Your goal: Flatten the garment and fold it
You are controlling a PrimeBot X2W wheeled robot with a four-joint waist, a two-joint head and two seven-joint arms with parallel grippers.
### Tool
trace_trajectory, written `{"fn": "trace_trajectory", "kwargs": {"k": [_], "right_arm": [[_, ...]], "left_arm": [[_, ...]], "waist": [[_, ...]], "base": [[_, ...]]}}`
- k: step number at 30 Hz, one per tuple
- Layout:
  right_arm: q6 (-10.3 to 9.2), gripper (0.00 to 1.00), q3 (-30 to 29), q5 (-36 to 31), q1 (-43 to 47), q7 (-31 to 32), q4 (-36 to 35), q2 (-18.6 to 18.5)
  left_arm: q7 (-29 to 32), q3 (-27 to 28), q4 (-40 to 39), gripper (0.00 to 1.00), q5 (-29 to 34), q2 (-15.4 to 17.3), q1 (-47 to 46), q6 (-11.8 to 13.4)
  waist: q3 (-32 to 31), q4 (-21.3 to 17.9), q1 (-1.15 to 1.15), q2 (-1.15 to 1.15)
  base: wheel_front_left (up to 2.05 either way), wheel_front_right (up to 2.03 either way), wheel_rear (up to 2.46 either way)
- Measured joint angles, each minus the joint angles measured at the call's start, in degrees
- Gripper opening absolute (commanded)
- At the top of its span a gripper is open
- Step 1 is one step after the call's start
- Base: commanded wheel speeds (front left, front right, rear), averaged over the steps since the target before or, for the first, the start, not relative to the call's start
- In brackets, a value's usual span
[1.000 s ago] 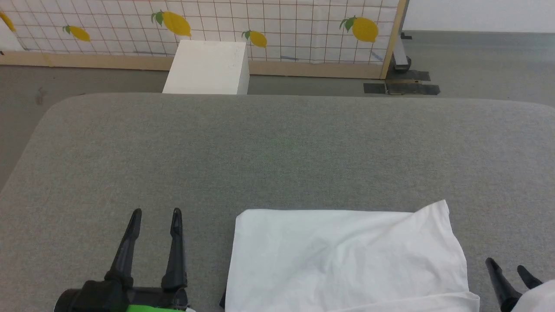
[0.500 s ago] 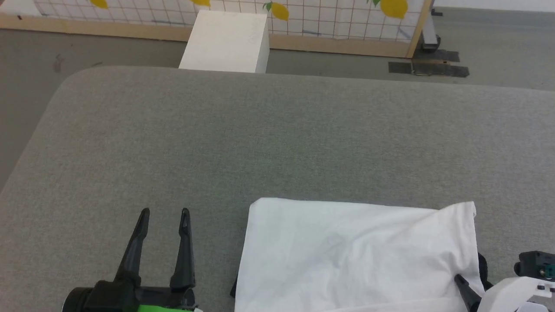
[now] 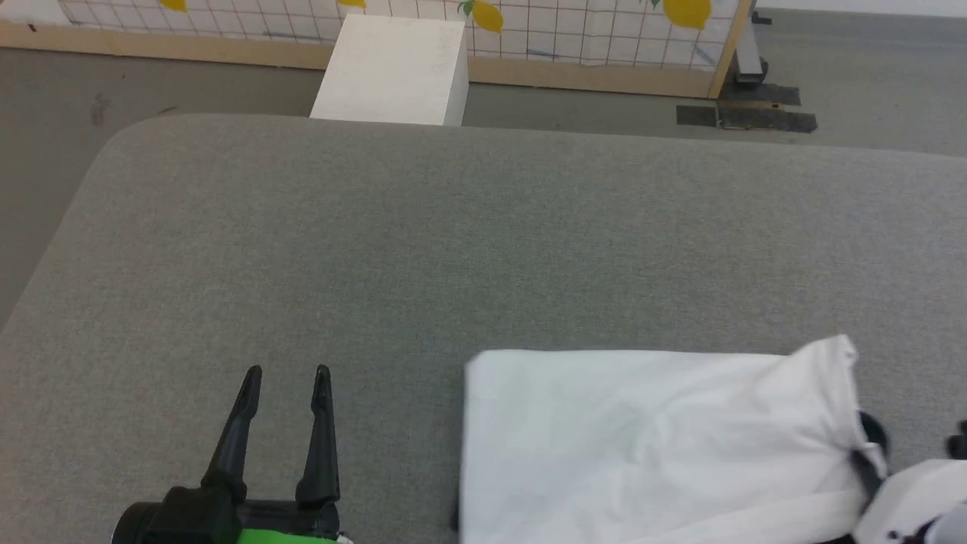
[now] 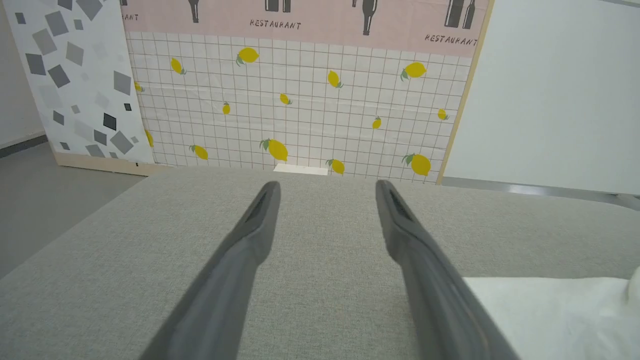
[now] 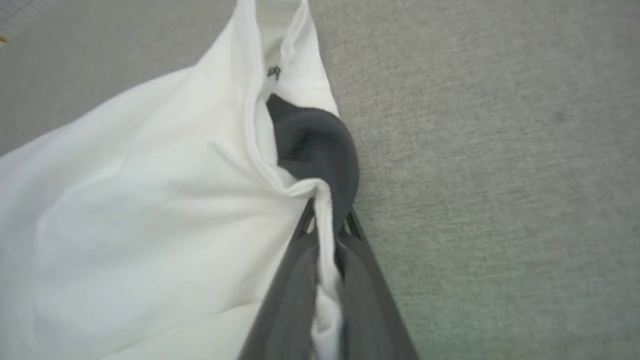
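While my left hand (image 3: 287, 372) hovers over the near left of the grey fabric-covered desk (image 3: 453, 249), its two dark fingers stand parted with nothing between them. In the left wrist view this left hand (image 4: 325, 187) points across bare grey cloth toward a partition (image 4: 300, 100) printed with a grid and yellow lemons.

The shirt (image 3: 650, 438) lies at the near right of the desk as a white, roughly rectangular folded shape. Its left edge is straight and its far right corner is lifted into a peak. It lies well apart from the left hand. A corner of the shirt (image 4: 550, 315) shows at the lower right of the left wrist view.

My right hand (image 5: 327, 210) is closed on the shirt's right edge. Both fingers pinch a ridge of white fabric that runs up between them, and the shirt (image 5: 150, 225) gathers into folds toward that pinch. Just past the fingertips bulges a lump of black cloth (image 5: 315, 145), probably a sleeve, though I cannot tell for sure. In the head view the same black cloth (image 3: 874, 431) peeks out beside my pale forearm (image 3: 914, 495).

Beyond the desk, a white box (image 3: 393, 72) stands on the grey floor (image 3: 869, 91), in front of the partition (image 3: 589, 30).
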Motion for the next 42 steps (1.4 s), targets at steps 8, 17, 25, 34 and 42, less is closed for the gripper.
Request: {"fn": "trace_trajectory", "kwargs": {"k": [8,17,25,34,42], "right_arm": [[-0.03,0.0,-11.74,-2.91,-0.48,-0.29,-1.07,-5.37],[-0.04,0.0,-2.92,-0.12,0.97,4.71,-11.73,-4.41],[-0.04,0.0,10.55,3.65,3.27,12.34,-22.29,-1.58],[-0.04,0.0,18.92,4.0,3.16,14.92,-22.03,-0.73],[-0.04,0.0,24.48,0.91,0.15,14.17,-14.22,0.1]], "left_arm": [[0.0,0.24,0.79,1.0,-0.01,-0.3,0.05,-0.79],[0.01,0.57,1.53,1.0,-0.02,-1.4,0.05,-1.63],[0.0,0.63,2.57,1.0,-0.02,-2.34,0.01,-2.7],[0.0,0.66,3.87,1.0,-0.02,-3.76,-0.09,-4.21],[0.0,1.01,4.7,1.0,0.0,-4.49,-0.12,-5.19]], "waist": [[-1.24,-1.47,0.0,0.0],[-1.4,-2.76,0.0,0.0],[-1.34,-1.5,0.0,0.0],[-1.4,1.57,0.0,0.0],[-1.51,2.81,0.0,0.0]], "base": [[0.0,0.0,0.0],[0.0,0.0,0.0],[0.0,0.0,0.0],[0.0,0.0,0.0],[0.0,0.0,0.0]]}}
